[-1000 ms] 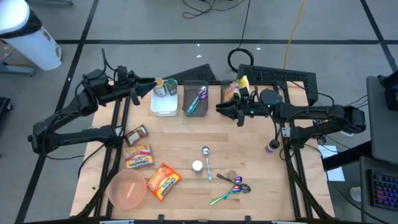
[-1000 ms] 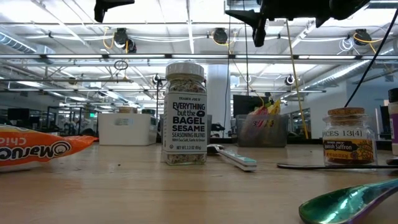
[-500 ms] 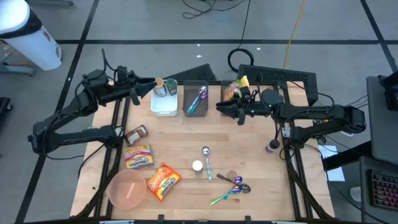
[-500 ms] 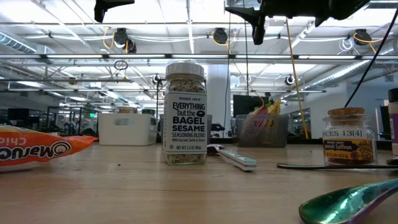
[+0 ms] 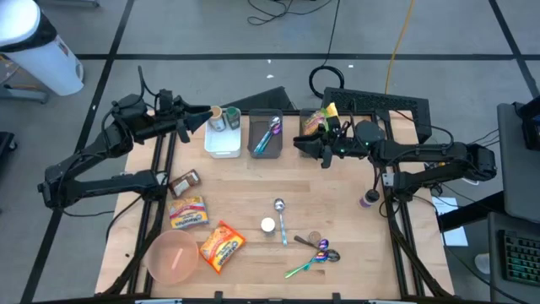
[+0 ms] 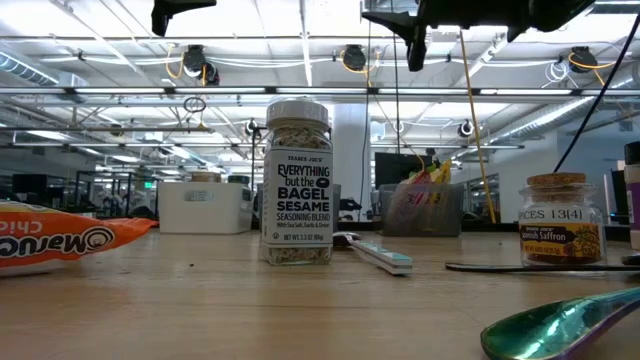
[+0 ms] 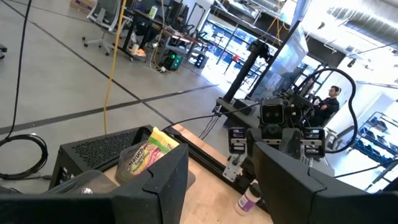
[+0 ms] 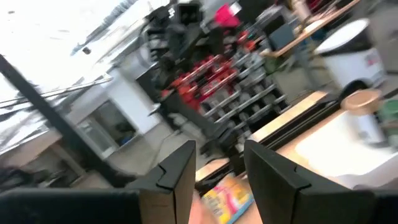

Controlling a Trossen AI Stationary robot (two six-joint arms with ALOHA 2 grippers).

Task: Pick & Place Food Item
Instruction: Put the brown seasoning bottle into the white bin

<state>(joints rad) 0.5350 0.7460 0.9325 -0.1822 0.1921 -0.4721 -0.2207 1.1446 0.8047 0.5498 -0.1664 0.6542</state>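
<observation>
At the table's twelve o'clock edge, both the left gripper [image 5: 201,119] and right gripper [image 5: 302,143] hover empty with fingers apart, while the orange snack packet [image 5: 221,246] lies at seven o'clock, seemingly awaiting pickup.

We see a pale wooden table [image 5: 253,194] with a light grain. On it lies an orange snack bag [image 5: 221,246] with yellow and red print, and beside it a yellow packet [image 5: 187,212] with pink markings. The bowl [image 5: 173,257] is translucent pink. The tray [image 5: 223,142] is white, the bin [image 5: 265,135] grey. A spoon [image 5: 310,263] shimmers green and purple. The spice jar [image 6: 297,182] carries a white label with black lettering. Both arms are black.
</observation>
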